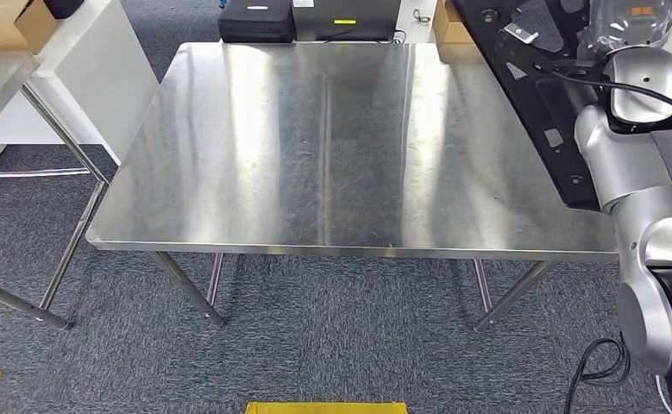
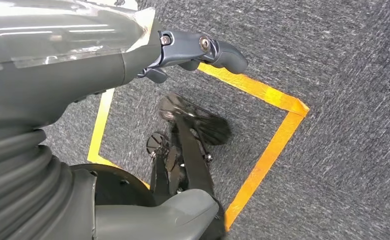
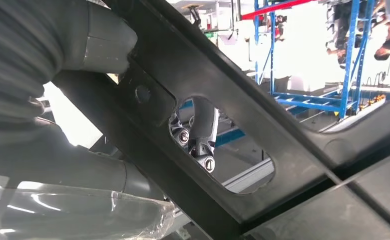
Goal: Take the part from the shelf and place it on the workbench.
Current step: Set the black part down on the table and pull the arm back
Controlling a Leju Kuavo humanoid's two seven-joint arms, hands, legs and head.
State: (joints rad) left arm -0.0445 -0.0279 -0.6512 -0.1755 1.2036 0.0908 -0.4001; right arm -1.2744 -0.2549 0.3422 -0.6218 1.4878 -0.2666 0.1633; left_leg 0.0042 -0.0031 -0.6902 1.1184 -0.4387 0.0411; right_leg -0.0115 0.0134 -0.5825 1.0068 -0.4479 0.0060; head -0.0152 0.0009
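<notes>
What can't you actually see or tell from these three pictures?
- Black part: head view, its upper end cut off by the picture's edge, the right arm covering its lower side.
- Right hand: right wrist view, its fingers mostly behind the part.
- Left hand: left wrist view, fingers partly hidden behind one another.
- Boxes behind the workbench: cropped.

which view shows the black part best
The head view: the black part shows as a long panel at the right edge of the steel workbench. The right wrist view shows a close-up of its slot, with robot hand fingers through it. The left wrist view faces the floor.
</notes>
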